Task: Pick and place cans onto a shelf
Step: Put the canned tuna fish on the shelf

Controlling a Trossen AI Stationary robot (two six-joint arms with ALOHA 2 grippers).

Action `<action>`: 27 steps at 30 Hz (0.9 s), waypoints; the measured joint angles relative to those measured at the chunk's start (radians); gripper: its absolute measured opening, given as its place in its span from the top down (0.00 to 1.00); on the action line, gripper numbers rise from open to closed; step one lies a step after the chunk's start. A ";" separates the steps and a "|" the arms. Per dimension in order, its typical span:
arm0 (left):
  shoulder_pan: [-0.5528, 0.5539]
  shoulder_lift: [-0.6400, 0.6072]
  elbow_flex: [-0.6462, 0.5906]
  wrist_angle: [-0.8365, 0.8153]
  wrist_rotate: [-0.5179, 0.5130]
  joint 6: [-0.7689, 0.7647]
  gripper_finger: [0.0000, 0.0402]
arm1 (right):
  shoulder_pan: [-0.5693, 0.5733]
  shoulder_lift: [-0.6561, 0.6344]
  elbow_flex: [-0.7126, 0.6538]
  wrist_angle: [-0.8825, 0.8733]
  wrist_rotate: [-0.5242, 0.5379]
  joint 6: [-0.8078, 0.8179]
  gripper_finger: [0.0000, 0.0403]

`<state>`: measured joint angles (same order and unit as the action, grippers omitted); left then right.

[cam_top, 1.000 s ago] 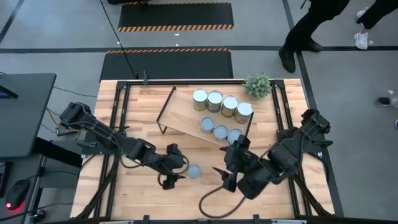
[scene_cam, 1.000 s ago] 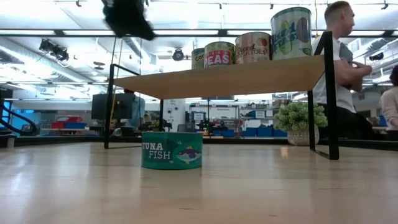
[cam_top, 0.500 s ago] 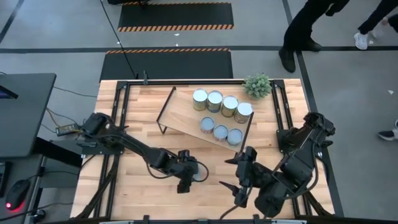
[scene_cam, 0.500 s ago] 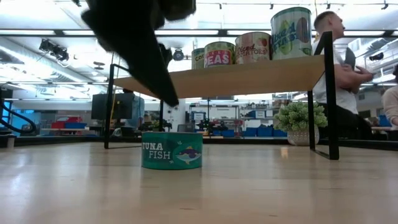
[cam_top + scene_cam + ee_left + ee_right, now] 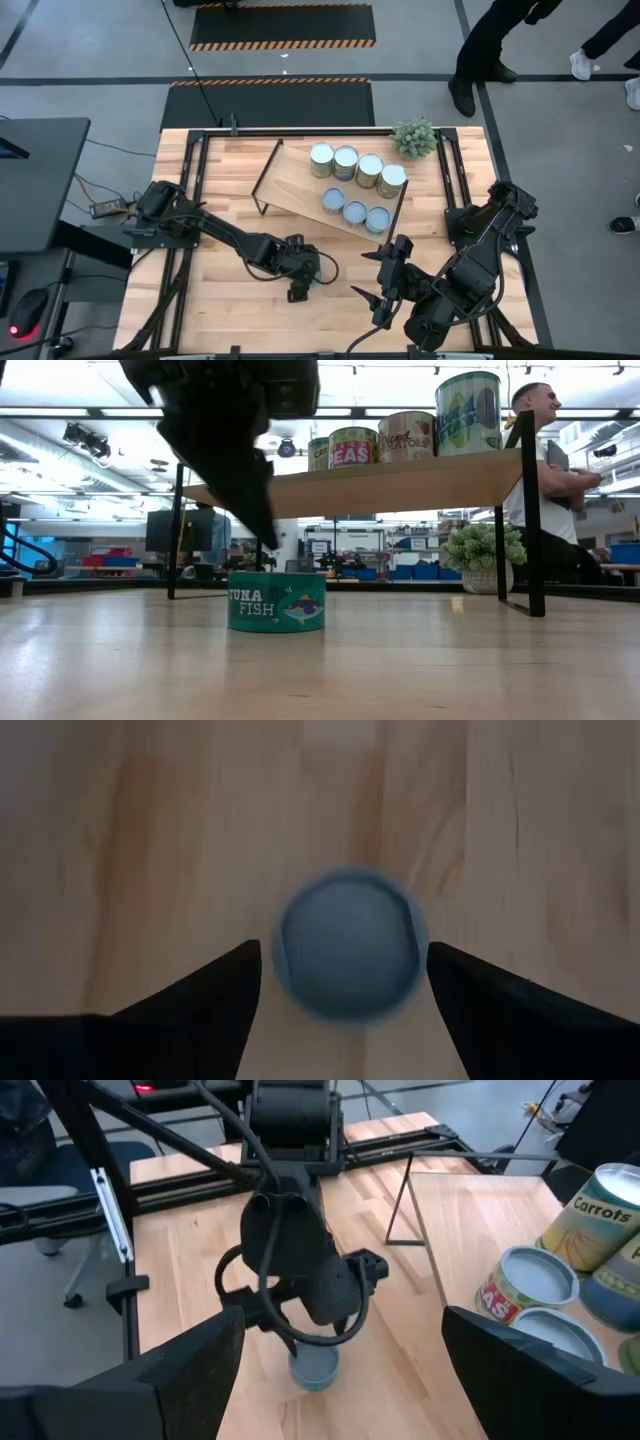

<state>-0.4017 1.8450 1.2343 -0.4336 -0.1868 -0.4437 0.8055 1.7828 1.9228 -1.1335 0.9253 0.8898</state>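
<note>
one can (image 5: 348, 946) between left end effector (image 5: 345, 982) fingers

- We see a grey floor (image 5: 90, 60) with black mats edged in orange stripes (image 5: 282, 26).
- We see a dark desk (image 5: 35, 180) beside the table (image 5: 225, 300).
- Ceiling lights (image 5: 80, 400) shine above blue bins (image 5: 400, 571).
</note>
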 joint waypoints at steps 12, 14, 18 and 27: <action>-0.001 0.002 0.050 -0.261 0.275 0.046 0.25 | -0.005 0.000 0.000 -0.004 -0.048 0.009 0.14; 0.007 0.002 0.050 -0.250 0.286 0.055 0.21 | -0.005 0.000 0.000 -0.005 -0.056 0.022 0.14; 0.020 0.002 0.050 -0.238 0.293 0.011 0.06 | -0.005 0.000 0.000 -0.008 -0.056 0.033 0.14; 0.004 0.034 0.050 -0.210 0.159 -0.008 0.02 | -0.005 0.000 0.000 -0.007 -0.064 0.020 0.14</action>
<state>-0.3977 1.8791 1.2839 -0.6437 -0.0279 -0.4519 0.8009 1.7828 1.9228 -1.1404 0.8616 0.9093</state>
